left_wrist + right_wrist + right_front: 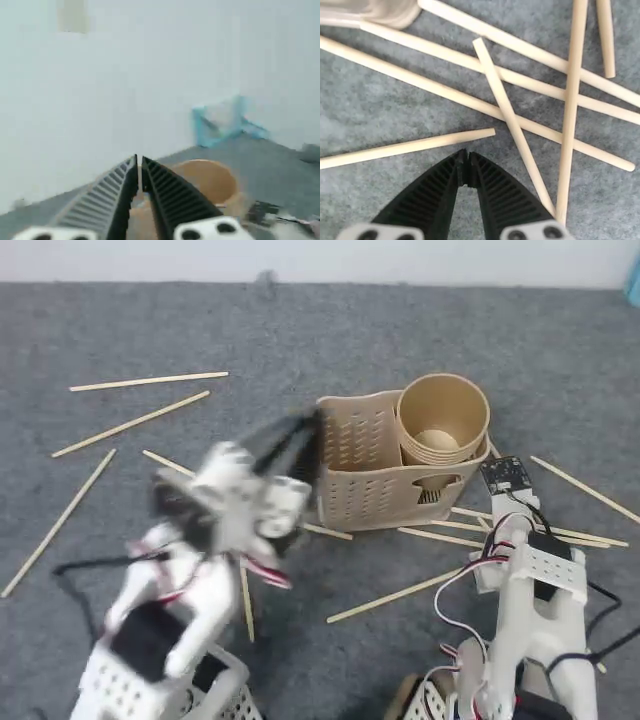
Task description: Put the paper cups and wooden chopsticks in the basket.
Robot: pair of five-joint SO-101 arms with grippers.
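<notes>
The tan slotted basket (365, 475) stands mid-table with stacked paper cups (443, 420) in its right end. Wooden chopsticks lie scattered: several at the far left (130, 424), one in front of the basket (395, 596), and a crossed pile at its right (520, 530). My left gripper (300, 435) hangs raised beside the basket's left end; in the left wrist view it (139, 161) is shut on nothing, with the cups (205, 180) just beyond it. My right gripper (467, 154) is shut and empty, its tips just short of one chopstick (410, 147), with crossed chopsticks (510, 115) beyond.
Grey carpet covers the table. A pale wall runs along the far edge, with a blue object (225, 122) at the far right corner. One chopstick (246, 600) lies beside the left arm's base. A basket corner (380, 12) sits near the crossed pile.
</notes>
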